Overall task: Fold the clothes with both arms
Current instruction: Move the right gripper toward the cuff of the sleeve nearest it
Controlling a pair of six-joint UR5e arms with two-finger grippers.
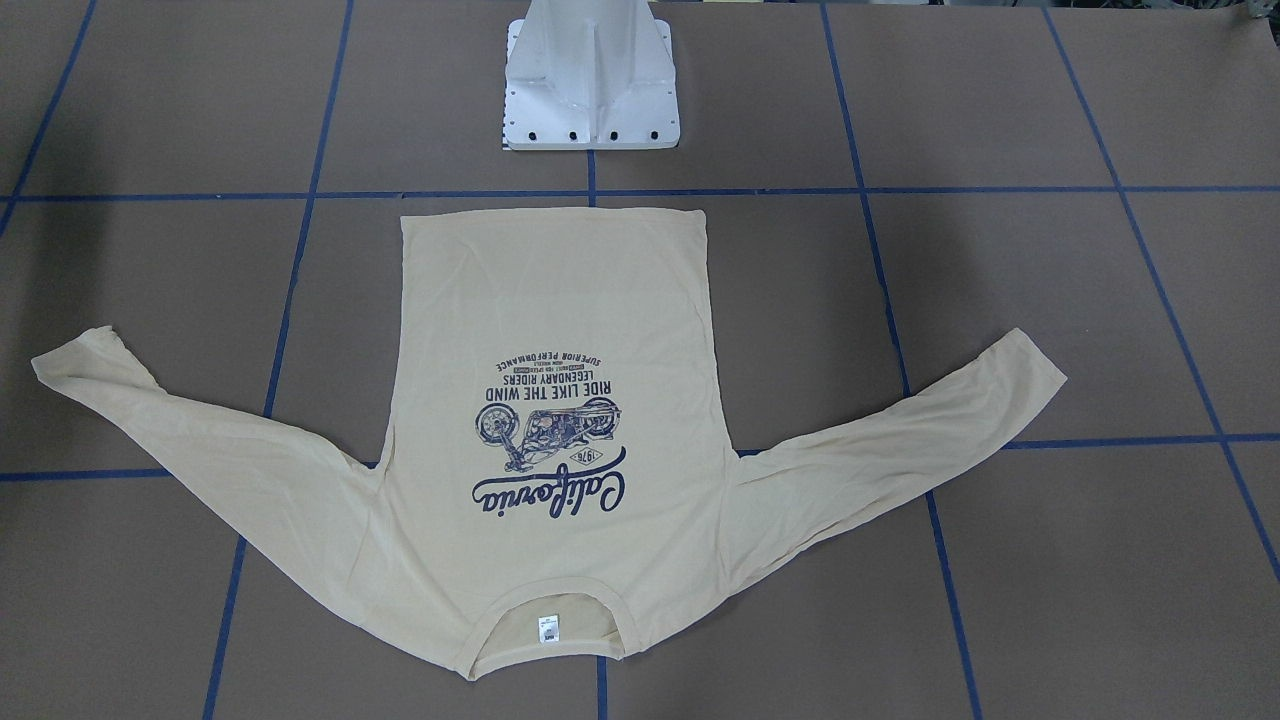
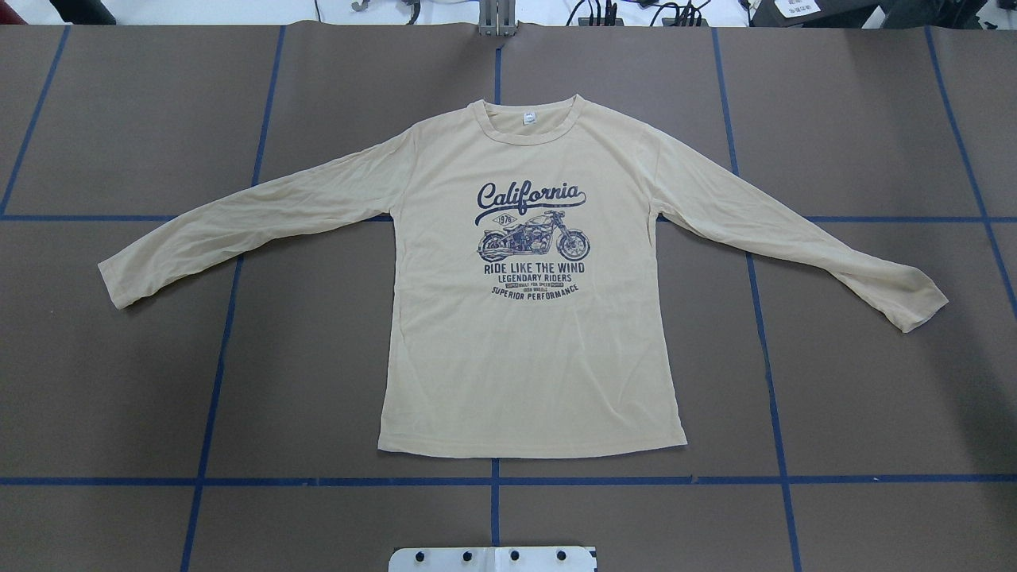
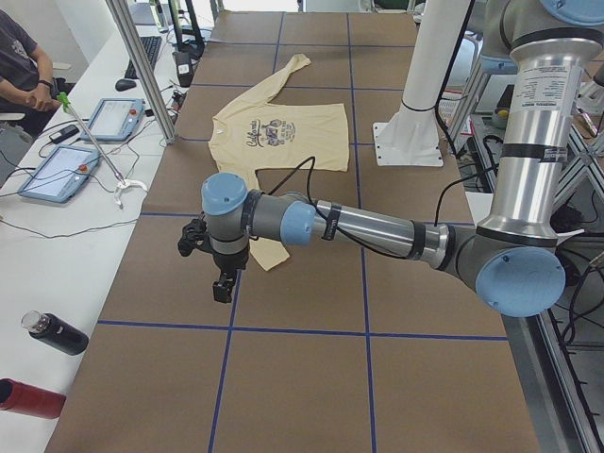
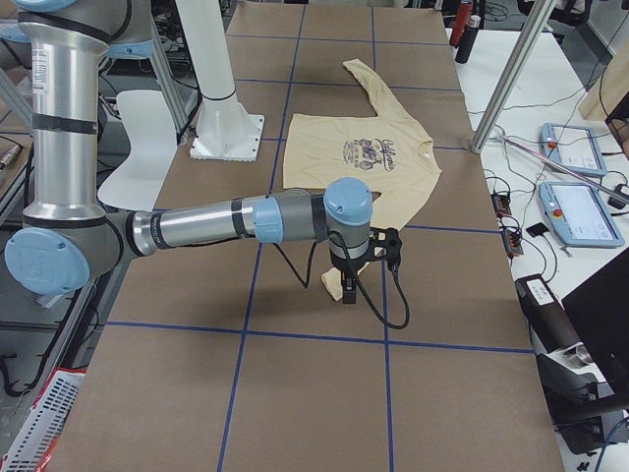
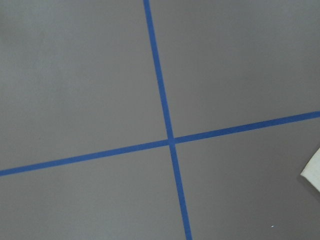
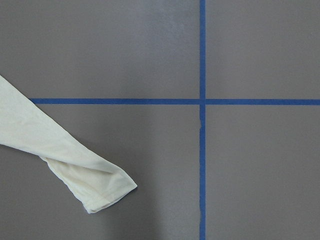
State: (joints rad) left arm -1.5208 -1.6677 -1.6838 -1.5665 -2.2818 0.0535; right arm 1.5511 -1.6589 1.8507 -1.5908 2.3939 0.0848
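Observation:
The clothes are one cream-yellow long-sleeved T-shirt (image 2: pixel 524 342) lying flat, print up, both sleeves spread, neck pointing away from the robot's base. It also shows in the front-facing view (image 1: pixel 560 300). My left gripper (image 3: pixel 222 283) hangs over the table just past the near sleeve's cuff; the left wrist view catches only a corner of that cuff (image 5: pixel 312 175). My right gripper (image 4: pixel 351 285) hangs over the other cuff, and the sleeve end (image 6: pixel 75 165) fills the right wrist view's lower left. Both grippers show only in the side views, so I cannot tell if they are open or shut.
Blue tape lines (image 2: pixel 493 481) grid the brown table. The white pedestal base (image 1: pixel 590 90) stands behind the shirt's hem. Beside the table, a person (image 3: pixel 24 71) sits by teach pendants (image 3: pixel 61 170), with a metal post (image 3: pixel 142 66) and a dark bottle (image 3: pixel 57 332).

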